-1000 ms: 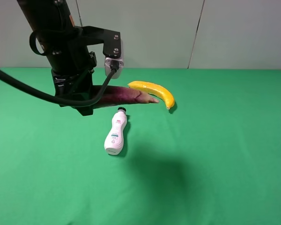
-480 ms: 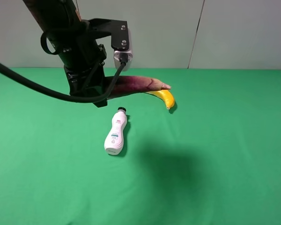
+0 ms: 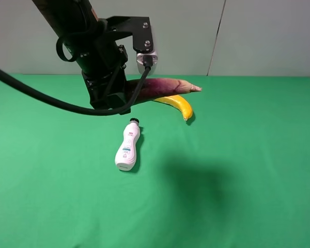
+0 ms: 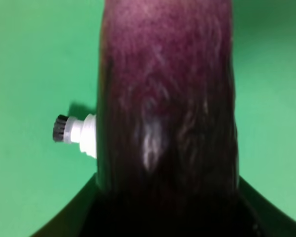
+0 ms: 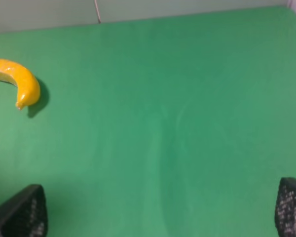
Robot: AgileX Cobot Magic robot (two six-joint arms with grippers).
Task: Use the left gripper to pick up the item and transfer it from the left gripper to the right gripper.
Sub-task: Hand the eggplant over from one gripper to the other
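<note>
The left gripper (image 3: 111,98) had lifted the pinched eggplant (image 3: 163,87) higher above the banana (image 3: 180,105); the right gripper (image 5: 160,210), jaws spread, should close squarely on the eggplant's free stem end.

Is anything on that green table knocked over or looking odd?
Only the white bottle: it lies on its side, not standing, cap on. Nothing is spilled, and the banana and the eggplant held in the air look undamaged.

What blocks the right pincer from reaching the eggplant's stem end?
Probably nothing, so likely yes: the left pincer holds the eggplant aloft, stem end jutting free above the banana. The right pincer is open, but outside the high view, so its distance is unknown.
</note>
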